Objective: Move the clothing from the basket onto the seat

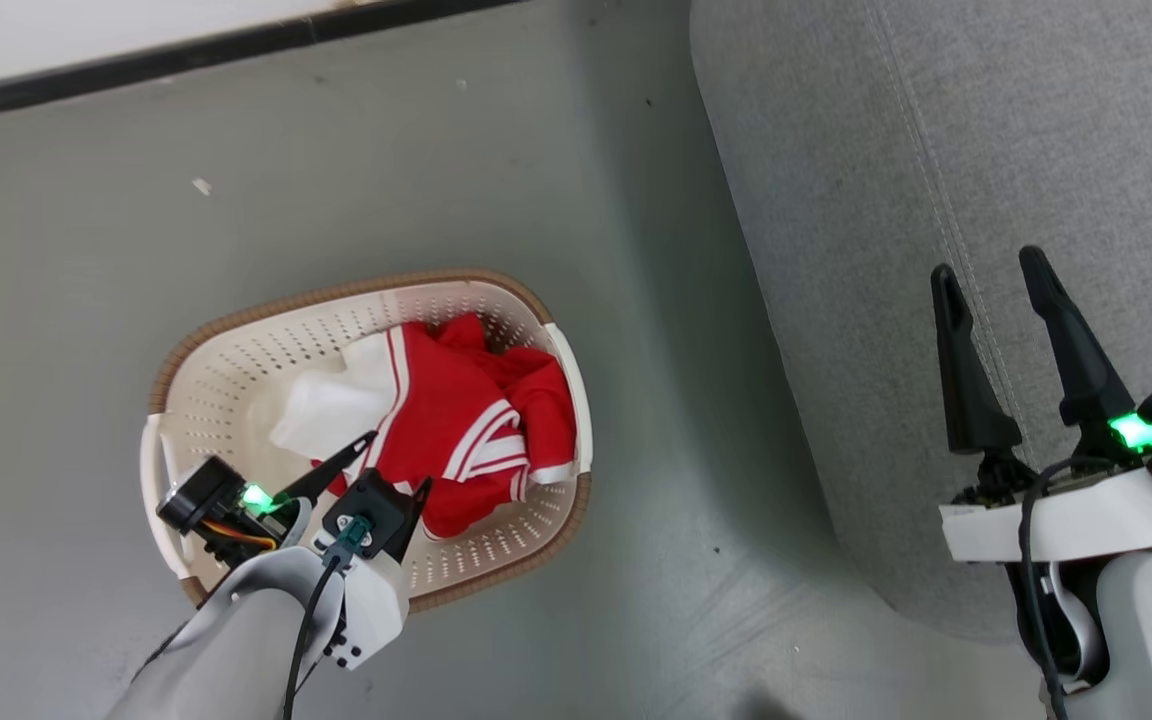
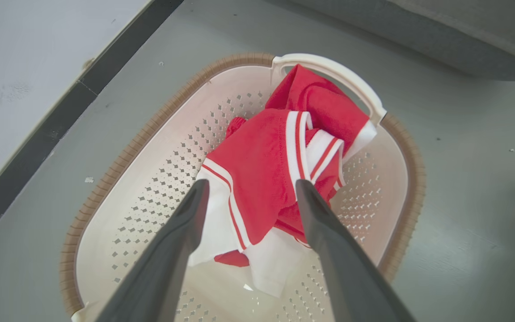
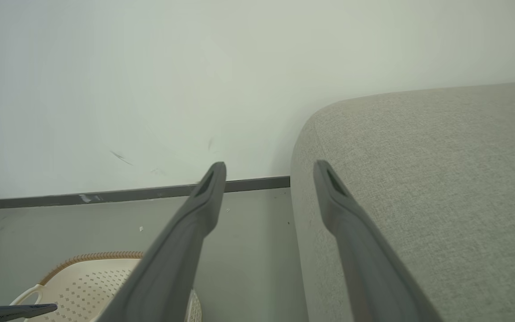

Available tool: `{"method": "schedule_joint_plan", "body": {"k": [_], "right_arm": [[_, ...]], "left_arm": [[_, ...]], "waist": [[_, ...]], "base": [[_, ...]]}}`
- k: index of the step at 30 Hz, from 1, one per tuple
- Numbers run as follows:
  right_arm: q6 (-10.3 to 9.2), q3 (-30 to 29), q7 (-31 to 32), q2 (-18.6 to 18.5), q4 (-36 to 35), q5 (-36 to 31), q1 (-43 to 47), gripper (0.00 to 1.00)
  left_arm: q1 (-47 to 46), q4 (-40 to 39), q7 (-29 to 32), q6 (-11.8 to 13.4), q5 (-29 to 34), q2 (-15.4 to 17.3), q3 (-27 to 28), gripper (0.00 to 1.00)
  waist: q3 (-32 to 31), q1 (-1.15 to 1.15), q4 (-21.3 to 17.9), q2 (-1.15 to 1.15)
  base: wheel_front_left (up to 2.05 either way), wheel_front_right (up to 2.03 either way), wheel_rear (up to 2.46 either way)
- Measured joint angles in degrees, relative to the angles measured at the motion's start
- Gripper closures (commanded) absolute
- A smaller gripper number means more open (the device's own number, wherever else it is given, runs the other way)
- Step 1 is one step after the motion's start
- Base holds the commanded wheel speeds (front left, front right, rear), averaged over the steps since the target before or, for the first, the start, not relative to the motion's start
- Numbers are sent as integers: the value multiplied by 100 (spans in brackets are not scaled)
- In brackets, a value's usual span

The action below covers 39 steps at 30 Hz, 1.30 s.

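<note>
From the head view, the laundry basket [image 1: 236,365] stands on the grey floor [image 1: 436,170] at about 7 o'clock. The red-and-white clothing [image 1: 456,420] is heaped inside it, bunched toward the basket's 3 o'clock end against the white side handle [image 1: 568,380]. The left hand [image 1: 401,458] reaches into the basket from 7 o'clock with its two dark fingers spread, tips at the near edge of the heap. The sofa seat [image 1: 986,130] fills the 1 to 4 o'clock part, apart from the basket with bare floor between. The right hand [image 1: 986,262] hovers over the seat's edge at 4 o'clock, fingers parted and empty, pointing to 12. A black skirting strip [image 1: 136,75] runs along the wall at 11 o'clock.

In the left wrist view, the left hand [image 2: 252,183] stands wide open over the clothing [image 2: 257,147], one finger to either side of a red fold with white stripes. Nothing is pinched between them; I cannot tell whether the tips touch the cloth.

In the right wrist view, the right hand [image 3: 270,164] is open and holds nothing, aimed at the wall. The seat [image 3: 441,179] lies at 3 o'clock and the basket's rim [image 3: 92,257] at 7 o'clock.
</note>
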Motion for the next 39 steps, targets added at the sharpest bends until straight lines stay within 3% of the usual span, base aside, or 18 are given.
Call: {"method": "schedule_joint_plan", "body": {"k": [25,35,36,37,38,39], "right_arm": [[0,216,0,-1,11,443,-813,0],[0,355,0,0,76,560,-1109,0],[0,360,0,0,90,582,-1151,0],[0,365,-1,0,93,599,-1171,0],[0,366,-1,-1,102,600,-1185,0],[0,370,-1,0,114,602,-1224,0]], "left_arm": [[-799,744,103,152,444,274,-70,0],[-1083,1055,261,327,470,364,67,0],[-1116,1056,261,344,470,360,78,17],[-1140,1057,261,346,470,359,87,43],[-1165,1059,261,346,469,356,89,54],[-1199,1062,261,346,470,352,88,54]], "waist": [[1098,-1,-605,0],[1433,-1,-790,0],[1462,-1,-805,0],[1491,0,-819,0],[1518,0,-831,0],[1544,0,-843,0]], "base": [[0,0,0],[0,0,0],[0,0,0],[0,0,0],[0,0,0],[0,0,0]]}}
